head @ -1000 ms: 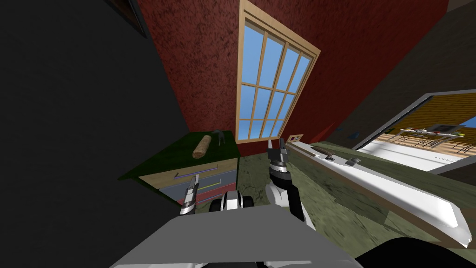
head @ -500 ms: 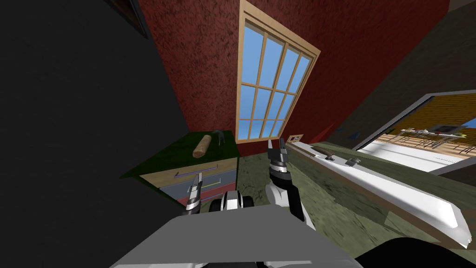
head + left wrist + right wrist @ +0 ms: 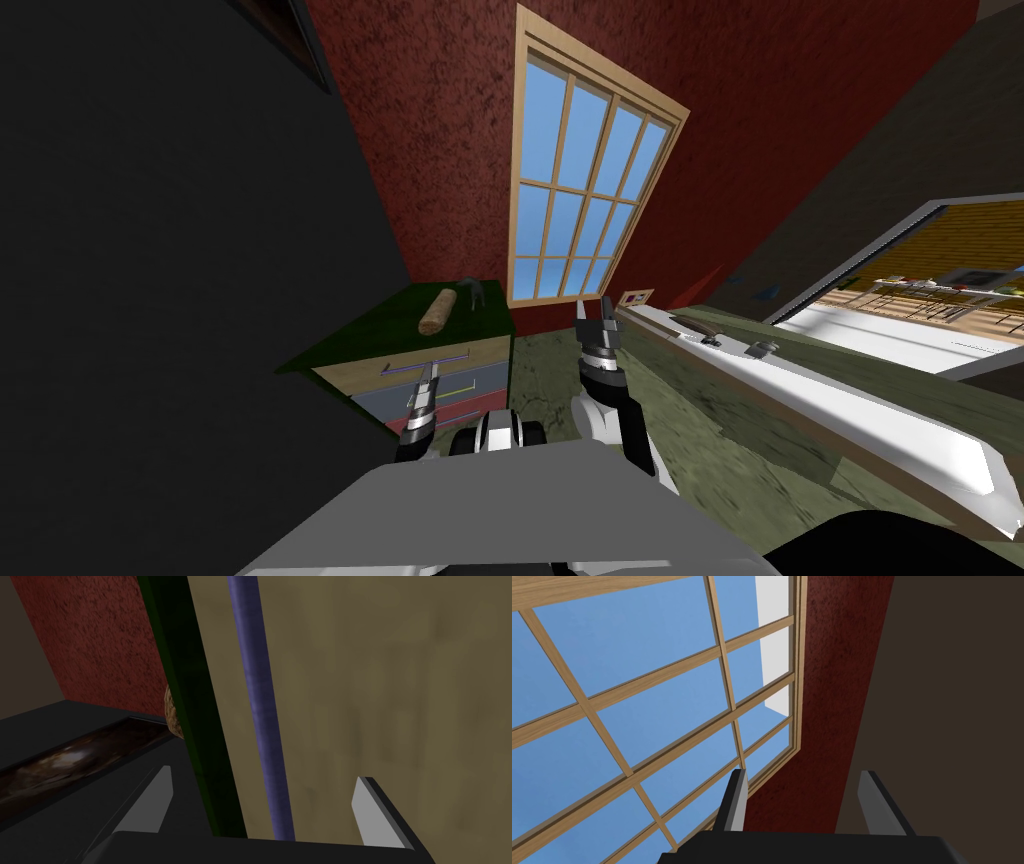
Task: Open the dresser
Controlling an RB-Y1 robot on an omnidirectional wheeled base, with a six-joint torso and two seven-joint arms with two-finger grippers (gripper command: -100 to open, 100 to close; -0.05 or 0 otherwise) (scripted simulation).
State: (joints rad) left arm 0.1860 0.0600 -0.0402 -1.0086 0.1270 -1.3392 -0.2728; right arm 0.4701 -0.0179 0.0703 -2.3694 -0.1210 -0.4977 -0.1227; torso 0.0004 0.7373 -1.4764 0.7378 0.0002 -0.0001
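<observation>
Dresser (image 3: 385, 335), dark green top, stands in the corner beside the window (image 3: 580, 190). Over the last second the left gripper (image 3: 427, 375) has advanced to its tan top drawer (image 3: 390, 676), so a grasp looks imminent. The left wrist view adds that the purple bar handle (image 3: 260, 711) lies between the spread fingers, unclasped. The right gripper (image 3: 592, 308) is raised, spread and empty.

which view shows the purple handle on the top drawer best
The left wrist view: the purple handle runs large across the tan drawer front, between the left gripper's open fingers. The head view shows the purple handle small, a thin line at that gripper's tips. The right gripper, open, is raised beside the dresser.
</observation>
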